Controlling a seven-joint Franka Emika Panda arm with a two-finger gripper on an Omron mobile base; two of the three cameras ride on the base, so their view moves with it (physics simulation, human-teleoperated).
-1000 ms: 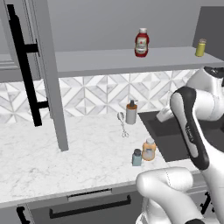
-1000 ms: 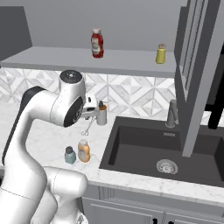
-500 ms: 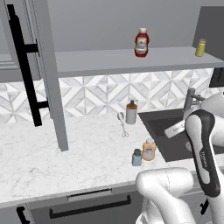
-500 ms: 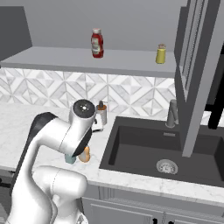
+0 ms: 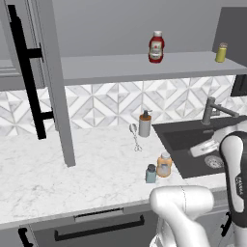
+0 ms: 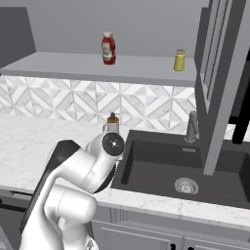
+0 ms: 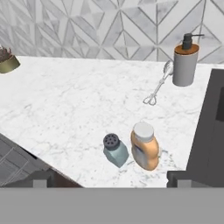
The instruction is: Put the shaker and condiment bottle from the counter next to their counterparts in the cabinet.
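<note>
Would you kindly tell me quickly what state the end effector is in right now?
End effector: open, holding nothing; the shaker and condiment bottle stand on the counter ahead of it.

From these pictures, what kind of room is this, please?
A kitchen, most likely: a marble counter with a dark inset sink and faucet, a tiled backsplash, and a ketchup bottle on the cabinet shelf.

Flat, even rendered light is being cast from above; no glare is being produced. No clear shadows are being thrown under the long flat grey shelf (image 5: 144,67) or beside the orange squeeze bottle (image 7: 144,146) on the white grey-veined marble counter (image 7: 74,105). Everything is being rendered slightly soft, without edge distortion.
</note>
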